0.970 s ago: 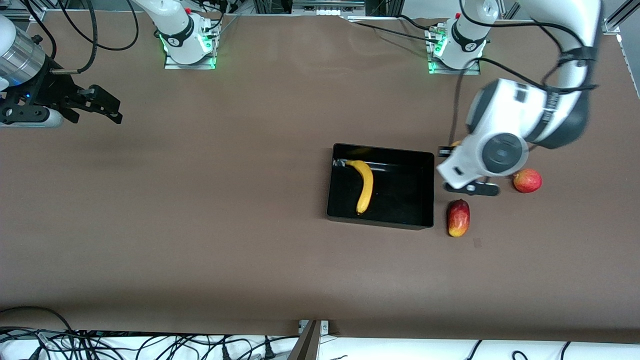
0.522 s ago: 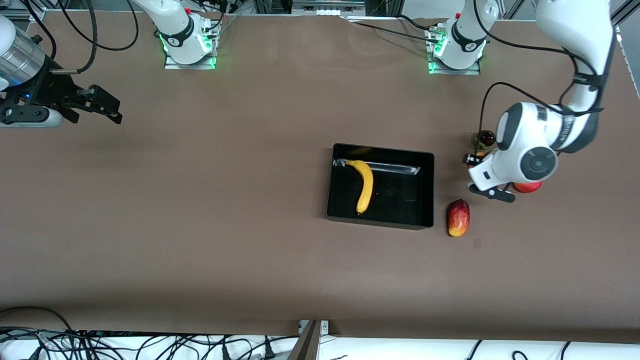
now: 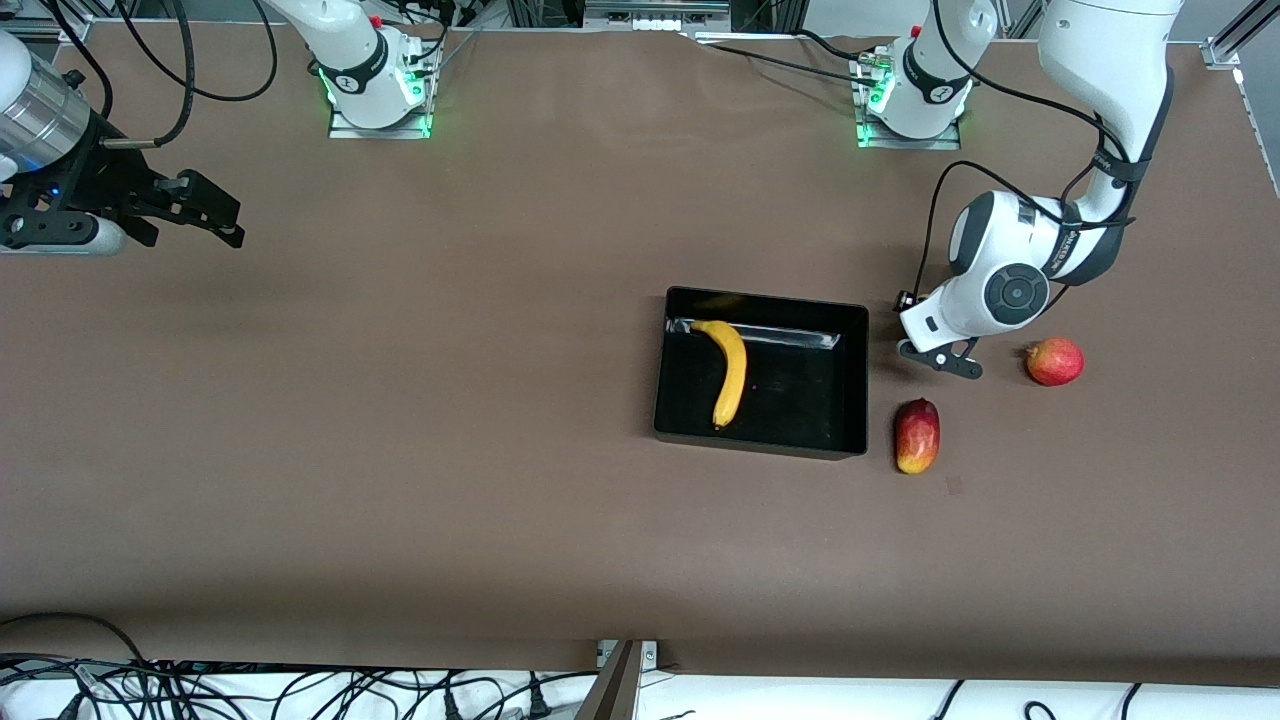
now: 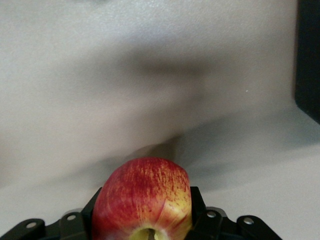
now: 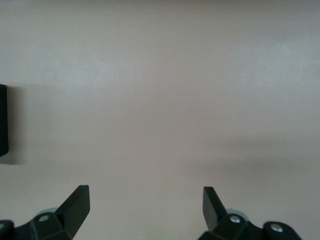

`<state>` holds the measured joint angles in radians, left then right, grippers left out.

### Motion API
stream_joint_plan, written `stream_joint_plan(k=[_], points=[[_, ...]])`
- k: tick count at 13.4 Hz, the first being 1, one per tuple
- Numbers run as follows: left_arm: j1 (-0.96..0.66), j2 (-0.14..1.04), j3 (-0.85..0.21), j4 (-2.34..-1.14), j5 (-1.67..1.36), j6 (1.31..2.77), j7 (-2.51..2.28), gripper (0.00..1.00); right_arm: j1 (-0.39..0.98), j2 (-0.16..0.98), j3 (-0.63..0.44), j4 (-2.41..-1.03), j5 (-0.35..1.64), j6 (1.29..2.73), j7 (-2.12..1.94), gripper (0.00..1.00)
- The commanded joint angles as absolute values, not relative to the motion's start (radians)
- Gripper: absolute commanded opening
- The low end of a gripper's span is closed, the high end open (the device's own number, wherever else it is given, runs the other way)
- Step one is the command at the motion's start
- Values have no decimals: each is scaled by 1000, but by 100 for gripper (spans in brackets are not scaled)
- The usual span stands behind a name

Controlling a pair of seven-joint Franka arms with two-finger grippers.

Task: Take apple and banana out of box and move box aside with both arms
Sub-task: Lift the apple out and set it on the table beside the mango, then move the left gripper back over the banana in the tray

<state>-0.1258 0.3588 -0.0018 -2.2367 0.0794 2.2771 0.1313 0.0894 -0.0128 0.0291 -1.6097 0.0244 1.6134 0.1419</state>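
1. Between my left gripper's (image 4: 145, 227) fingers sits the apple (image 4: 142, 197), grasped, over bare tabletop just beside the box (image 3: 760, 372).
2. Below and aside, inside the box, lies the banana (image 3: 729, 370); it is not yet removed, and the box is not yet moved.
3. My right gripper (image 5: 145, 207) waits, jaws spread, empty.
4. Brown table (image 3: 400, 450); two other red fruits rest nearby.

Left gripper (image 3: 925, 350) low beside the tray, jaws clasping an apple (image 4: 142, 197), right gripper (image 5: 145, 207) waiting, jaws apart

Brown table (image 3: 400, 420) with black box (image 3: 858, 375), oblong red-yellow fruit (image 3: 917, 435), round red fruit (image 3: 1054, 361).
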Motion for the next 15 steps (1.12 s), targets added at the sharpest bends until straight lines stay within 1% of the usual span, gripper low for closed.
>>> stream_joint_plan(k=[1,2,3,4,6,7,8,12,14,15], points=[[-137,316,-8,-2241,92,2278,144,100,78,-8,35,-1594,20,1612,127,100],[-137,296,-9,-2223,92,2266,144,100,78,-8,35,-1594,20,1612,127,100],[-137,287,-12,-2180,92,2213,144,100,78,-8,35,-1594,20,1614,127,100],[-138,285,-14,-2104,92,2121,144,100,78,-8,35,-1594,20,1614,127,100],[-179,302,-37,-1903,87,1938,132,100,78,-8,35,-1594,20,1614,127,100],[-208,326,-47,-1819,71,1895,118,100,78,-8,35,-1594,18,1614,127,100],[-237,357,-48,-1745,22,1881,74,100,78,-8,35,-1594,18,1614,127,100],[-305,438,-70,-1600,-89,1882,-177,100,78,-8,35,-1594,20,1614,127,100],[-337,463,-97,-1577,-78,1908,-288,100,78,-8,35,-1594,18,1614,127,100],[-347,478,-103,-1580,-78,1969,-323,100,78,-8,35,-1594,18,1615,127,100]])
